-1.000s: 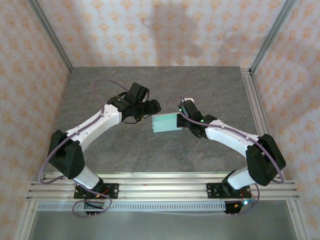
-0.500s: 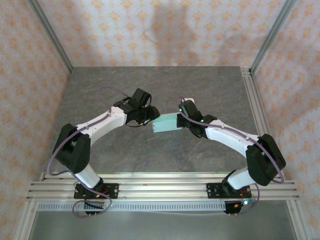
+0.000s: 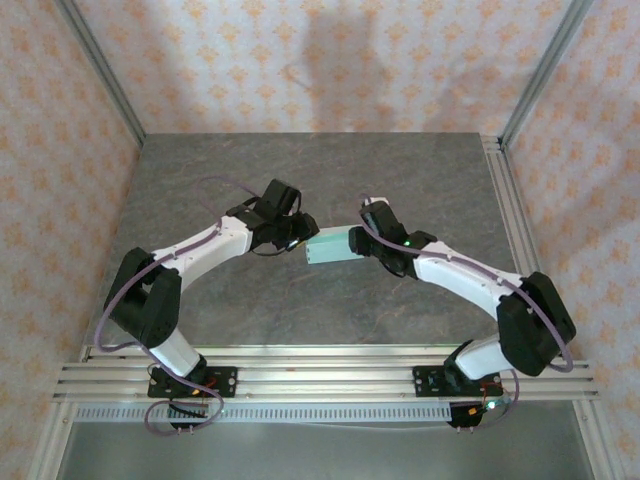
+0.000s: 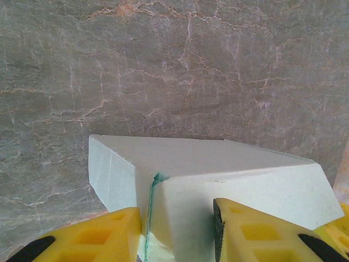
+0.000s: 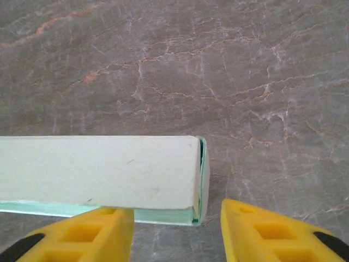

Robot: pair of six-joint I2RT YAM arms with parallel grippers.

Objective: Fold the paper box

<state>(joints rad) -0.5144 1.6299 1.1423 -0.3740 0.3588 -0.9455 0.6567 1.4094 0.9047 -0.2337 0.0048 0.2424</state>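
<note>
Plainly, the paper box (image 3: 330, 246) is light, thin card: stiff along its creases but easy to dent across a flat face, and smooth enough to slip out of a loose pinch. It hangs in the middle of the top view, between the two arms and over the grey table (image 3: 300, 170), already shaped as a small rectangular tube. The safest hold is probably at an end, near a folded corner where two walls brace each other, not mid-panel where the card would buckle.

The left gripper (image 4: 177, 237) has its yellow fingers (image 4: 87, 240) on either side of the box's near end, straddling the seam, and they look pressed against the card. The right gripper (image 5: 177, 229) stands spread. In its wrist view the box's end sits above the left-hand finger, and bare table shows between the card and the other finger.

A second ago the left gripper was apart from the box, toward the upper left, with wider jaws. It has since come to the box's left end and closed on it. The right gripper, clamped then, has let go. The box itself has barely shifted.
</note>
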